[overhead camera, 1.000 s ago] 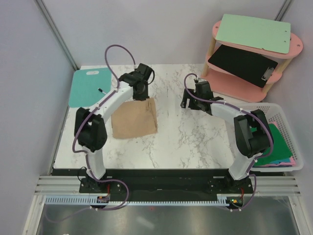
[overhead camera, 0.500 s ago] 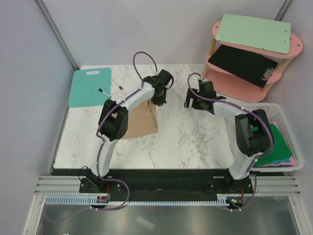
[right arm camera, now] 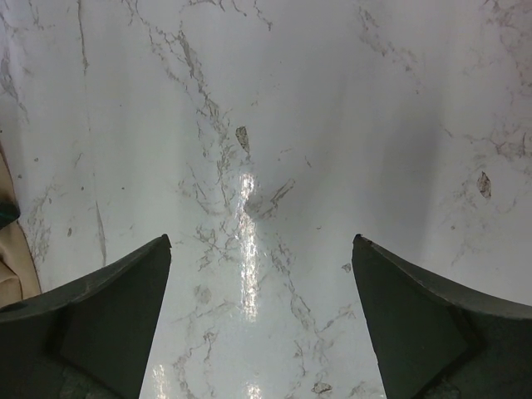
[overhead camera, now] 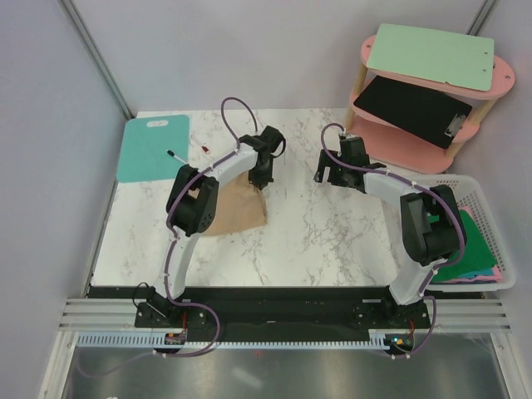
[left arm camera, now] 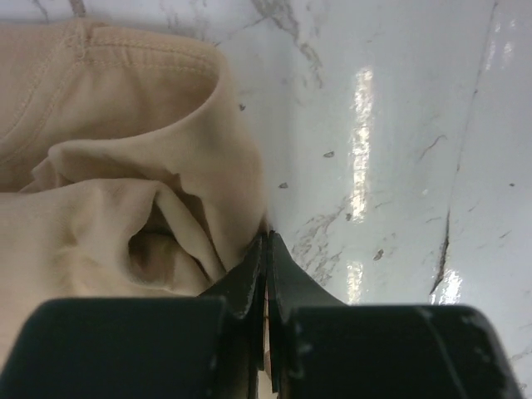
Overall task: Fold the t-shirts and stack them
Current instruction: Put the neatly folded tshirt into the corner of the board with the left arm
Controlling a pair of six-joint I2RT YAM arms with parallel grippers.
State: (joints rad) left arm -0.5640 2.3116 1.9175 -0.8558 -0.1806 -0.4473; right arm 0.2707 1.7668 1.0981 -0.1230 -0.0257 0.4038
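The tan t-shirt (overhead camera: 239, 208) is lying folded on the worktop (overhead camera: 324, 241), left of centre and closer to the far edge than the near one; its far right corner is bunching up into soft folds where the left gripper (overhead camera: 260, 176) is meeting it. In the left wrist view that gripper (left arm camera: 268, 246) is pressing its fingers together with a thin sliver of the tan cloth (left arm camera: 108, 166) showing between them, so it is clamping the shirt's edge right at the marble.

The right gripper (overhead camera: 326, 174) is hanging over bare marble just right of the shirt, towards the far edge; from its own camera the gripper (right arm camera: 262, 241) is holding its fingers wide apart with nothing between them, and only a strip of the tan cloth (right arm camera: 10, 258) is showing at the left border.

A teal board (overhead camera: 150, 148) is resting at the far left corner; a white basket (overhead camera: 490, 214) is sitting beside the right edge, holding a green t-shirt (overhead camera: 472, 248); a pink shelf (overhead camera: 391, 141) is standing beyond the far right corner, carrying a mint-green clipboard (overhead camera: 428, 54) on top.
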